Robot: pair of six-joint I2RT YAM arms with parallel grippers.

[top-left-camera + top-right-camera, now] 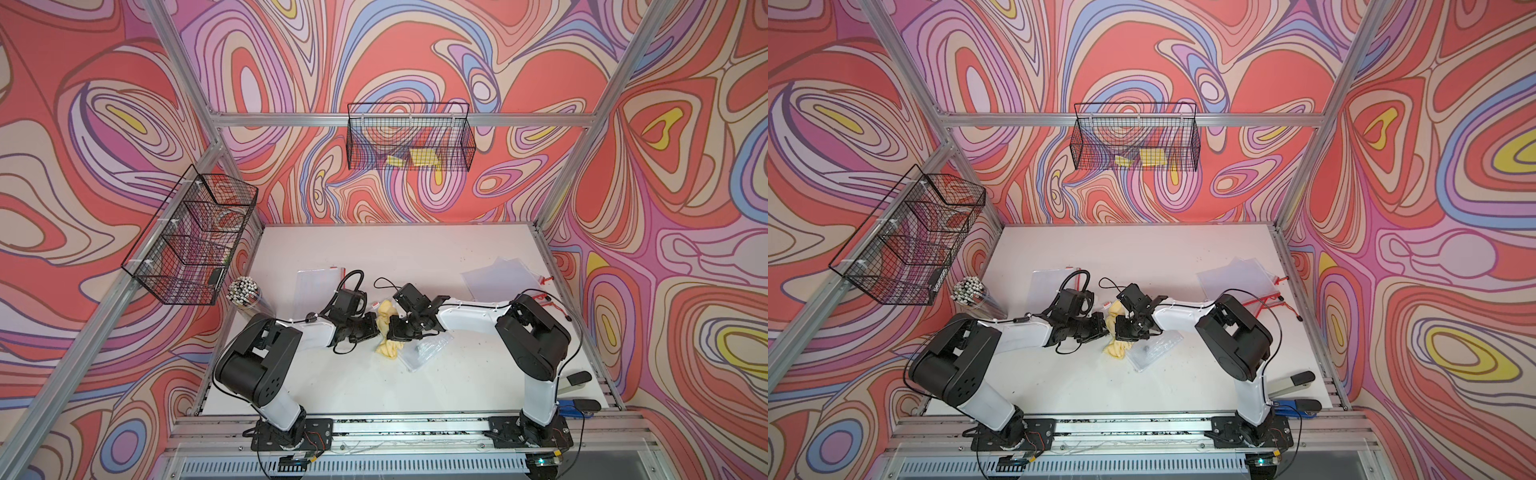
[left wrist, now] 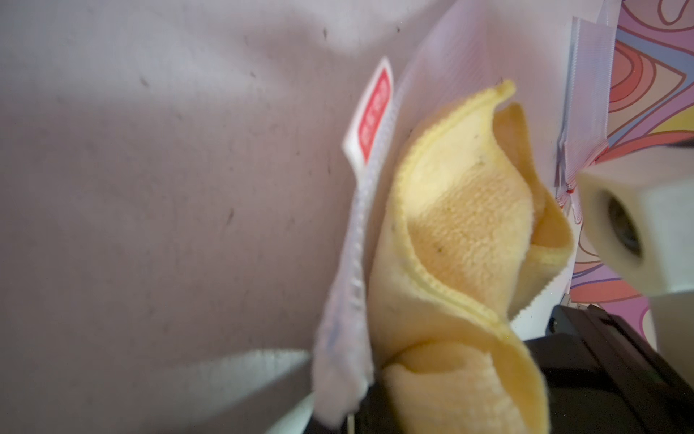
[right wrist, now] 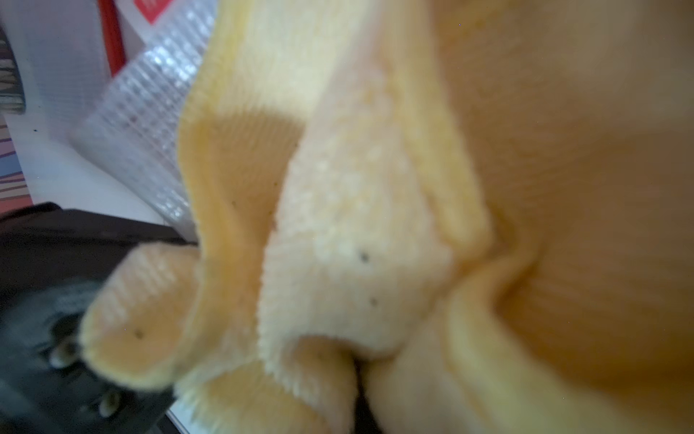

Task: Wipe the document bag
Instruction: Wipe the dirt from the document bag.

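Observation:
The document bag [image 1: 424, 348] is clear mesh plastic with a red tag [image 2: 375, 116]; part of it lies on the white table [image 1: 374, 257] at centre. One edge [image 2: 349, 285] runs up into my left gripper [image 1: 376, 326], which is shut on it. A yellow cloth [image 1: 386, 309] is bunched against the bag between the two grippers. My right gripper [image 1: 390, 329] is shut on the cloth [image 3: 356, 210], which fills most of the right wrist view; the bag [image 3: 142, 112] shows behind it. In both top views the grippers almost touch, tip to tip [image 1: 1104, 326] [image 1: 1117, 329].
Another flat bag [image 1: 318, 291] lies behind my left arm and a stack of them [image 1: 503, 276] at the back right. A cup of pens [image 1: 243, 291] stands at the left edge. Wire baskets hang on the left wall [image 1: 191, 237] and back wall [image 1: 409, 137]. Tools [image 1: 577, 379] lie front right.

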